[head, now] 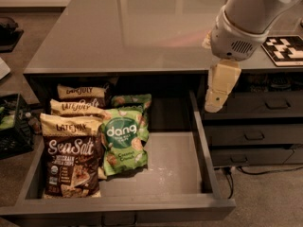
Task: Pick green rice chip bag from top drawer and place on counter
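The top drawer (156, 206) stands pulled out under the counter (132, 32). A green rice chip bag (123, 141) with a teal "dang" circle lies in the drawer's left half, with a second green bag (133, 101) behind it. My gripper (217, 94) hangs from the white arm over the drawer's right wall, in front of the counter edge, to the right of and above the green bags. It holds nothing.
Three brown "Sea Salt" Late July bags (71, 155) lie left of the green bags. Narrower dark drawers with bar handles (255, 136) are on the right. A black-and-white marker tile (284, 48) sits on the counter's right. A black crate (12, 124) stands on the floor left.
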You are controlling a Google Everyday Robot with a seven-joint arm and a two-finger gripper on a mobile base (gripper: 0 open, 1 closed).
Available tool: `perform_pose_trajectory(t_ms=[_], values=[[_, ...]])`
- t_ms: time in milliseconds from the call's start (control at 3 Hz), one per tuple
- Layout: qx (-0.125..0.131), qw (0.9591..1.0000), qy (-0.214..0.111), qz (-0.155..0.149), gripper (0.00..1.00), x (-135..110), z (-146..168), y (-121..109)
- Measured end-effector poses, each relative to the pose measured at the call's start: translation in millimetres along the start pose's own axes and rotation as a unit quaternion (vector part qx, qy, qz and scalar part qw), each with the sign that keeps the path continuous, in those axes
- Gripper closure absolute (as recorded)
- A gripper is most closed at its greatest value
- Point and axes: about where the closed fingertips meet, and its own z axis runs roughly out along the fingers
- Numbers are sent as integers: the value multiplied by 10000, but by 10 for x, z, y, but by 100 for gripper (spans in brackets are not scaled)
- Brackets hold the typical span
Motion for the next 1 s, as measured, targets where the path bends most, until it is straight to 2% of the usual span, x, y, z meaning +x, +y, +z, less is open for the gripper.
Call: perform_pose_trajectory(t_ms=[333,667,1000], values=[[76,9996,-74,-244,0,-135,200,126],[137,9978,-219,-615,0,-432,624,454],[140,9978,-219,-615,0,-432,618,453]])
